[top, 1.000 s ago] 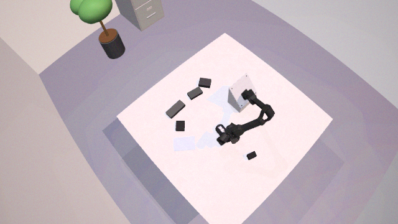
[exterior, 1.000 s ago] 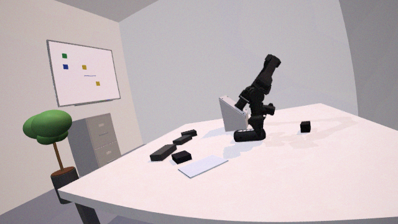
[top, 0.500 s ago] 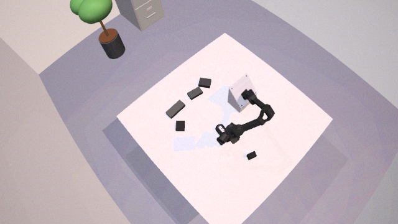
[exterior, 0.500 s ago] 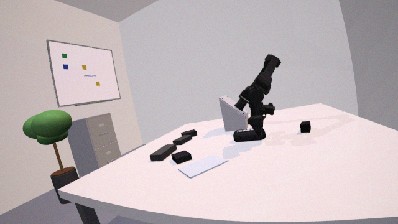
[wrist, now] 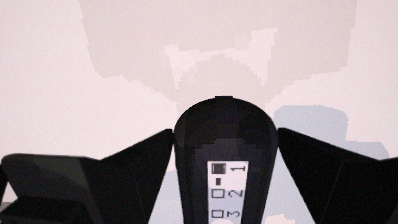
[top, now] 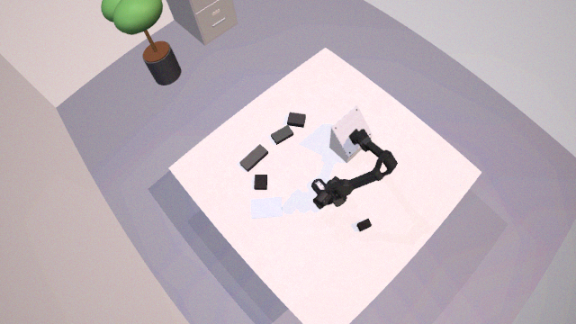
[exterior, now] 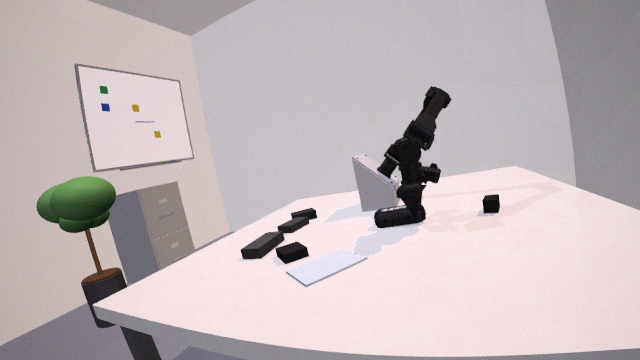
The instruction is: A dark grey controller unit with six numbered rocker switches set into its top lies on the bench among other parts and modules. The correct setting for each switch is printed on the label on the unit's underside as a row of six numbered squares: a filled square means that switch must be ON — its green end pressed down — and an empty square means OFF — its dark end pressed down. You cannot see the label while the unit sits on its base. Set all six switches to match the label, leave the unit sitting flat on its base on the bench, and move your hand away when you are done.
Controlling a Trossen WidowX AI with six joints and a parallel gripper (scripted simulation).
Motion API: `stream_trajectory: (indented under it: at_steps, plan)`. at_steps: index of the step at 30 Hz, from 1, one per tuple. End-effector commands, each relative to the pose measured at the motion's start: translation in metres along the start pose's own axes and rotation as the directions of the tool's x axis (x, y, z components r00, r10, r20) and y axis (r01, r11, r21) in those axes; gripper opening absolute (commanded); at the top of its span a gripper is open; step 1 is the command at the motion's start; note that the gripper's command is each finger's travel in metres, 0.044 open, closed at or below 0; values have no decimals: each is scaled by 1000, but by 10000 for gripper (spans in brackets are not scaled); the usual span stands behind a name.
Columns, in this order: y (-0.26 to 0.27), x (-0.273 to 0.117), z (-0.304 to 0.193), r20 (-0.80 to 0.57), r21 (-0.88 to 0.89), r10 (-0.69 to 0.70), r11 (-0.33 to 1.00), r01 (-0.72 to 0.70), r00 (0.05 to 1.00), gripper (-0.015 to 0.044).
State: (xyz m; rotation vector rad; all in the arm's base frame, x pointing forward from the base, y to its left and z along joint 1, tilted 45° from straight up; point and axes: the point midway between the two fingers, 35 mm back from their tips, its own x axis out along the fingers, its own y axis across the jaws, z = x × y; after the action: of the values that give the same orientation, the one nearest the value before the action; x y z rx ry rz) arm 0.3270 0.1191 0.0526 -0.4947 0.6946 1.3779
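Pincer (top: 325,197) (exterior: 414,212) (wrist: 224,134) tips are pinching the dark unit (top: 319,184) (exterior: 392,217) (wrist: 200,200) from both sides, with a pretty wide gap because the unit is fat. The unit is near the middle of the tabletop (top: 279,252) (exterior: 450,300) (wrist: 50,50), with its label (wrist: 227,192) showing. Square 1 is filled in; squares 2 and 3 are empty.

Going left to right from the top, a plant (top: 137,15) (exterior: 77,200) and a cabinet (top: 218,24) (exterior: 165,215) stand on the floor past the upper left edge. On the tabletop, a long block (top: 254,157) (exterior: 262,245) comes first, closest to the left corner. A black block (top: 261,182) (exterior: 292,252) is near it, by the lower left edge, with a pale card (top: 266,208) (exterior: 327,267) just beside it. Two more blocks, one (top: 282,134) (exterior: 293,224) and another (top: 296,119) (exterior: 304,214), sit along the upper left edge. A slanted stand (top: 353,121) (exterior: 375,185), nearer the upper right edge, holds up the bendy black arm (top: 364,178) (exterior: 420,131). Farthest right of the blocks, a little one (top: 364,225) (exterior: 491,204) sits toward the lower right edge.
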Motion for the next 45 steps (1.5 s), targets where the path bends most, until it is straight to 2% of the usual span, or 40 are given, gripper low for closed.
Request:
stream_trajectory:
  at_steps: [1,45]
  plan:
    - [-1,-6,-1,-1,0,-9,1000,9,1000,336]
    - [-1,-38,-17,-3,0,-9,1000,9,1000,336]
